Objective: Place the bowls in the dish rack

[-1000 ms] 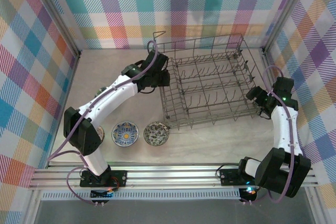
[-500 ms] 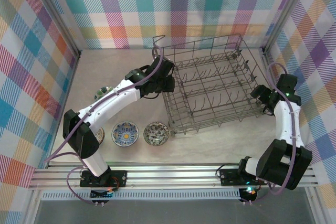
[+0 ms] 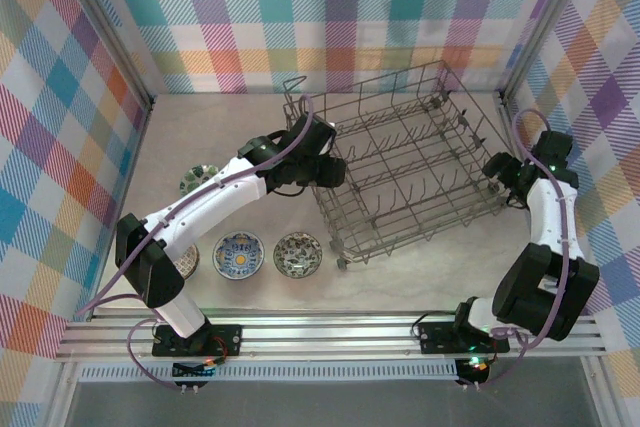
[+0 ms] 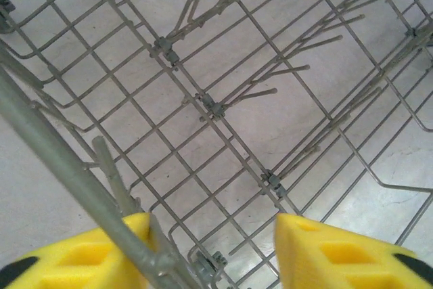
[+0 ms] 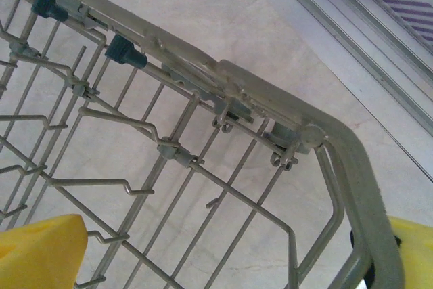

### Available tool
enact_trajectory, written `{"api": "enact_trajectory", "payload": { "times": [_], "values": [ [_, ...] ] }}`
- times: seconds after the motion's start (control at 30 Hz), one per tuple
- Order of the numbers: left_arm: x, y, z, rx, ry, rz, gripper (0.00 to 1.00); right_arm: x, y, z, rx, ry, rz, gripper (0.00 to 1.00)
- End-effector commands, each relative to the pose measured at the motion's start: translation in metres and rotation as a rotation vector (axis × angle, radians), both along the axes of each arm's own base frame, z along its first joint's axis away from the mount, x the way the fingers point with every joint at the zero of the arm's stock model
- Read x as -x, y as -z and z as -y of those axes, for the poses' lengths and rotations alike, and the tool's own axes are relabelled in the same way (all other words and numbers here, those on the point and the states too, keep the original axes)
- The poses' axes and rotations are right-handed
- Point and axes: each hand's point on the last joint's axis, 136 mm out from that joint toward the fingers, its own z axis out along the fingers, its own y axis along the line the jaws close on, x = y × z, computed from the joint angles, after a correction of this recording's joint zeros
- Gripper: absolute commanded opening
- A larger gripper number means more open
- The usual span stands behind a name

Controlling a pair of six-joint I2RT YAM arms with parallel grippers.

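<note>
Positioning step, we judge: left gripper (image 4: pixel 211 238) and right gripper (image 5: pixel 226 255) gape astride the dish rack (image 3: pixel 400 162) rim; bowls (image 3: pixel 298 254) next.

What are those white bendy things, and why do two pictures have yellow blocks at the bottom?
The white bendy things are two robot arms bolted to a table. The big picture comes from a camera up above them. The other two come from little cameras on the arms' wrists, and the yellow blocks are each pincer's fingers. The left gripper and the right gripper are both open, each with a bar of the grey wire dish rack between its fingers. Painted bowls lie on the table, such as a blue-white bowl, a brownish bowl and a green bowl. No bowl is in the rack yet.
</note>
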Motion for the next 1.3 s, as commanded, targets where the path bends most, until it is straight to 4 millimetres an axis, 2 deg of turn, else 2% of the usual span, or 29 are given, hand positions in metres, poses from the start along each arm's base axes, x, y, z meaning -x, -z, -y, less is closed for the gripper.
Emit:
{"api": "enact_trajectory", "payload": {
  "times": [0.0,0.17,0.33,0.57,0.8,0.97,1.13,1.27],
  "values": [
    [0.028,-0.017,0.024,0.077,0.125,-0.020,0.58,-0.040,-0.036,-0.023,-0.065,-0.134,0.178,0.99],
    [0.023,-0.022,0.017,0.072,0.110,-0.006,0.70,-0.047,-0.040,-0.020,-0.062,-0.138,0.185,0.99],
    [0.019,-0.033,0.004,0.086,0.089,0.013,0.75,-0.046,-0.045,-0.021,-0.062,-0.147,0.178,0.99],
    [0.012,-0.047,-0.016,0.102,0.050,0.030,0.80,-0.016,-0.056,-0.028,-0.055,-0.116,0.158,0.99],
    [0.009,-0.054,-0.033,0.104,0.014,0.044,0.81,0.009,-0.054,-0.041,-0.071,-0.120,0.156,0.99],
    [0.000,-0.047,-0.054,0.081,-0.056,0.021,0.81,0.020,-0.051,-0.057,-0.129,-0.154,0.173,0.99],
    [-0.008,-0.032,-0.042,0.106,-0.068,-0.033,0.78,0.016,-0.034,-0.072,-0.197,-0.191,0.159,0.99],
    [-0.014,-0.018,-0.035,0.102,-0.071,-0.061,0.72,0.009,-0.031,-0.071,-0.190,-0.197,0.154,0.99]
  ]
}}
